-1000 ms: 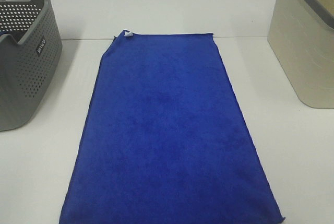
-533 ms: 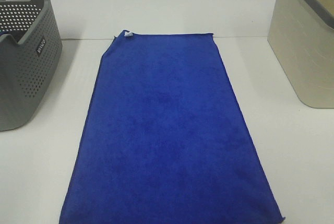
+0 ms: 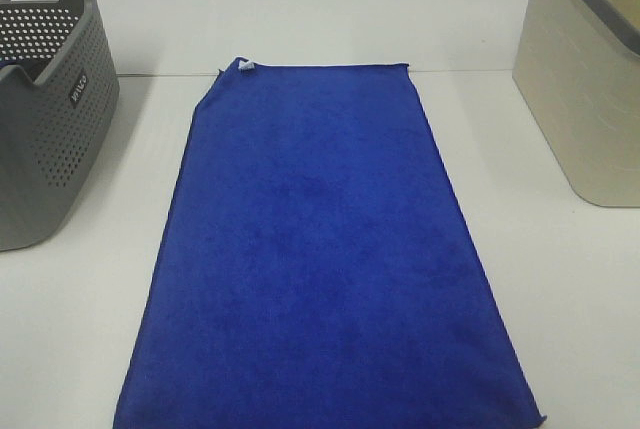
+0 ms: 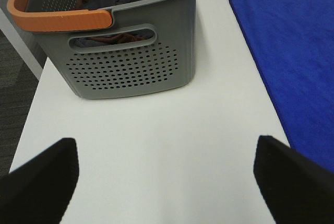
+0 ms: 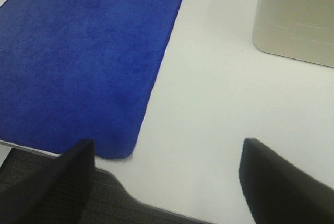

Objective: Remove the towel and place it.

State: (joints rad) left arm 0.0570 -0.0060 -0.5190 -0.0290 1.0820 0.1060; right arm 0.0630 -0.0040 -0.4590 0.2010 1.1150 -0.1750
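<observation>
The royal-blue towel (image 3: 320, 249) lies spread flat down the middle of the white table, a small white tag (image 3: 246, 66) at its far left corner. Neither arm shows in the exterior view. The left wrist view shows my left gripper (image 4: 167, 182) open over bare table, between the grey basket (image 4: 130, 62) and the towel's edge (image 4: 292, 51). The right wrist view shows my right gripper (image 5: 167, 177) open above the table's front edge, beside the towel's near right corner (image 5: 120, 145). Nothing sits between either pair of fingers.
The grey perforated basket (image 3: 45, 99) with an orange handle (image 4: 57, 20) stands at the left, holding dark cloths. A beige bin (image 3: 585, 79) stands at the right back. The towel's near end reaches the table's front edge (image 5: 151, 208).
</observation>
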